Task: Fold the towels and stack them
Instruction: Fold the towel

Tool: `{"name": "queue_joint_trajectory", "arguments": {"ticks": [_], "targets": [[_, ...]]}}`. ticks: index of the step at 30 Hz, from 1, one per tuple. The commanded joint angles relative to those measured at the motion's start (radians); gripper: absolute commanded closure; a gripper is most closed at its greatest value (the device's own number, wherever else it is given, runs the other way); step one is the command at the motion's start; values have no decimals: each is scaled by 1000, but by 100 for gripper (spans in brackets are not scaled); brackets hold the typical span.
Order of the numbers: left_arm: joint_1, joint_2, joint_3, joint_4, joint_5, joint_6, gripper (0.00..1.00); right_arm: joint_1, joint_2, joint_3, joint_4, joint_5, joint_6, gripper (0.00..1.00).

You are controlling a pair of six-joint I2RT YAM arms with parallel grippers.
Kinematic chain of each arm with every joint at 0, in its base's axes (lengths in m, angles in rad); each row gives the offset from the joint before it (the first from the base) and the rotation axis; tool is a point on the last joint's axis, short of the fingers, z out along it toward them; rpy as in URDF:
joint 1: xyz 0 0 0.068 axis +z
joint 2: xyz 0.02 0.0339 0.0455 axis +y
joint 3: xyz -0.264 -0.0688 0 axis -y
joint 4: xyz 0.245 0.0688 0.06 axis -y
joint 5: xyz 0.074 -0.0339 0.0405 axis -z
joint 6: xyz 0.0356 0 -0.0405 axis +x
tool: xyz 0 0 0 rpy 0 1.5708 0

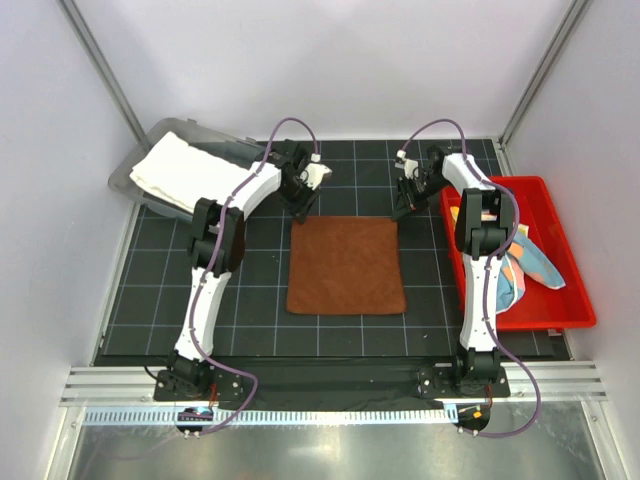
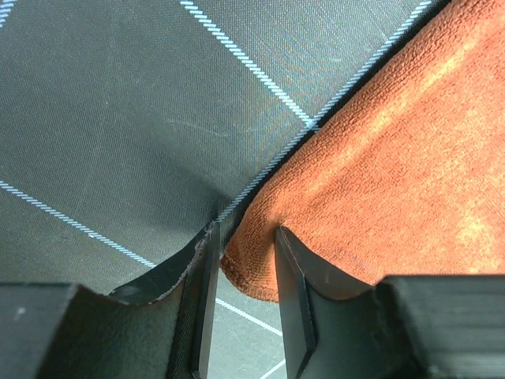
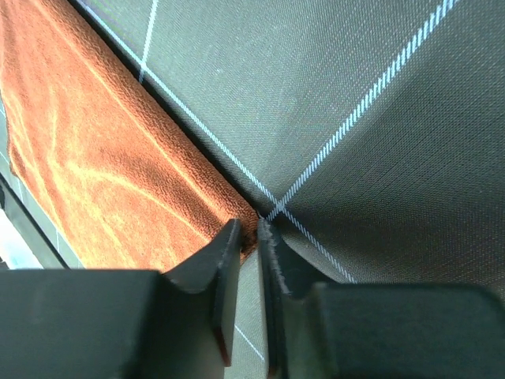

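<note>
The left gripper (image 2: 245, 230) stands at the far-left corner of the rust-brown towel (image 1: 346, 265). Its two fingers are parted, and the corner lies loosely between them, with a thin dark gap beside the left finger (image 2: 207, 260). The right gripper (image 3: 248, 227) is down at the far-right corner of the same towel. Its two fingers are only a sliver apart, the tip of the corner reaches their ends, and I cannot tell whether it is pinched or free.

That one rust-brown towel lies flat and square on the black gridded mat (image 1: 200, 300), midway between the two arms. Its near edge is well clear of the arm bases.

At the far left, one grey tub (image 1: 125, 175) sits askew, half off the mat, holding one cream-white towel (image 1: 185, 170), folded. On the right, one red bin (image 1: 560, 315) lies beside the right arm. A light-blue towel (image 1: 545, 265) with coloured patches is bunched inside it, and a bit of yellow cloth (image 1: 456, 214) shows at its far-left corner. How many cloths are in that heap cannot be counted.
</note>
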Motion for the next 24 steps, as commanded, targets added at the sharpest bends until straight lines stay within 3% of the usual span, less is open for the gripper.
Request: {"name": "queue_joint_trajectory", "arguments": {"ticks": [1, 2, 5, 7, 16, 24], "targets": [[21, -9, 21, -65, 44, 23, 63, 0, 5, 26, -24, -11, -25, 81], [21, -11, 21, -67, 53, 27, 65, 1, 4, 28, -21, -11, -25, 89], [23, 1, 33, -77, 77, 32, 87, 1, 0, 34, -15, -14, -22, 99], [23, 29, 73, -94, 78, 30, 100, 1, -9, 39, -2, -1, -5, 99], [38, 17, 92, 25, -50, -54, 100, -1, -101, -7, 267, 92, 117, 99], [43, 5, 86, 54, -94, -71, 100, -1, -99, 5, 294, 88, 145, 99]]}}
